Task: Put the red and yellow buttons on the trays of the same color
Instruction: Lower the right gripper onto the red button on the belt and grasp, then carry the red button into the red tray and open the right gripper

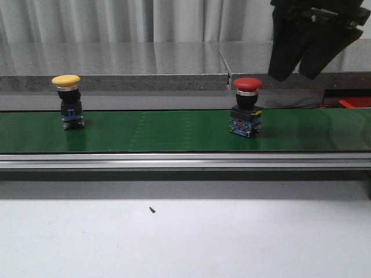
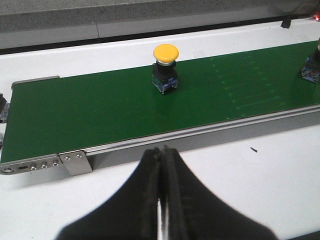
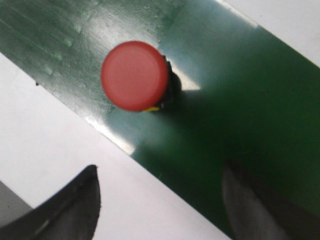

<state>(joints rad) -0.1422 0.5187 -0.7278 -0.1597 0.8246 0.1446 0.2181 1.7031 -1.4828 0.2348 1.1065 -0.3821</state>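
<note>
While the red button [image 1: 247,107] stands upright on the green conveyor belt [image 1: 174,132], right of the belt's middle in the front view, the right gripper [image 1: 295,72] hangs above and to the right of it, clear of its cap, with its jaws spread wide and holding nothing. Seen from the right wrist camera, the red cap [image 3: 134,75] lies beyond the two dark fingers [image 3: 75,210], which stand far apart with the belt and a strip of white counter between them. The yellow button [image 1: 69,101] stands upright near the left end of the belt, well apart from the red one. From the left wrist camera the yellow button [image 2: 165,66] sits on the belt ahead of the left gripper [image 2: 161,200], whose jaws are pressed together with only a thin slit between them, grasping nothing, over the white counter [image 2: 240,175] on the near side of the belt's metal rail [image 2: 200,131]. A small dark speck [image 1: 152,209] lies on the counter in front of the belt. A red tray can be made out at the right edge of the front view, behind the belt.
</note>
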